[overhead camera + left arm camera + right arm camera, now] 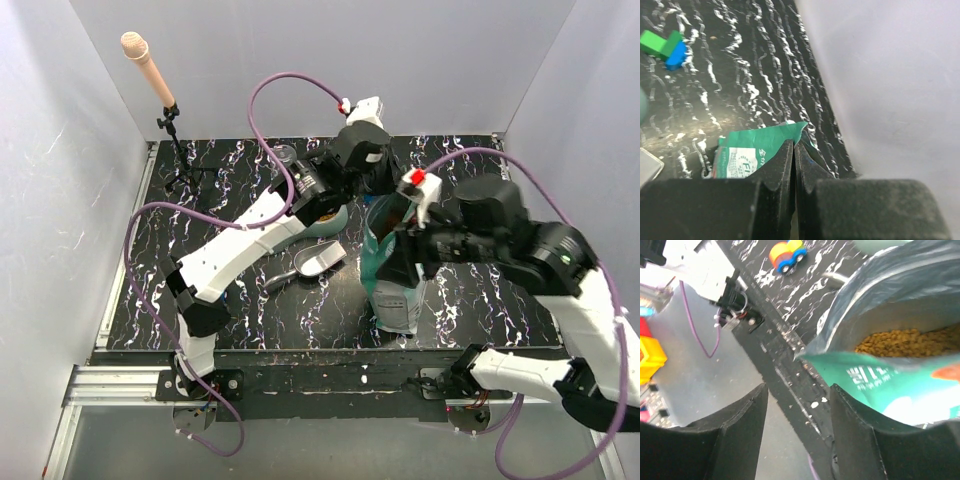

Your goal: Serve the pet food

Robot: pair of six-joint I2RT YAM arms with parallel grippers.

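We take the teal-and-white bag (392,272) as our landmark: it stands upright near the middle of the black marbled table (480,292), its mouth open towards the top. The pet food (905,342) is inside this bag, a heap of small orange-brown pellets lying low behind the bag's front lip, and we see it best through the right wrist camera. The left gripper (794,147) is at the bag's far rim with its jaws pressed together, pinching the green edge of the bag between the fingertips. The right gripper (797,390) sits at the bag's near rim with its jaws spread; the pointed corner of the front lip lies just beyond the gap between the dark fingers (740,425), and we see nothing gripped between them. To the left of the bag, near its base, a metal scoop (318,262) lies on the table, its handle pointing away from the bag. Behind the scoop, just left of the bag's top, part of a pale teal bowl (335,220) shows under the left arm. Beyond the bag in the left wrist view lie small green and blue blocks (665,47), touching one another. A small orange and blue toy car (787,254) stands on the table, well apart from the bag.
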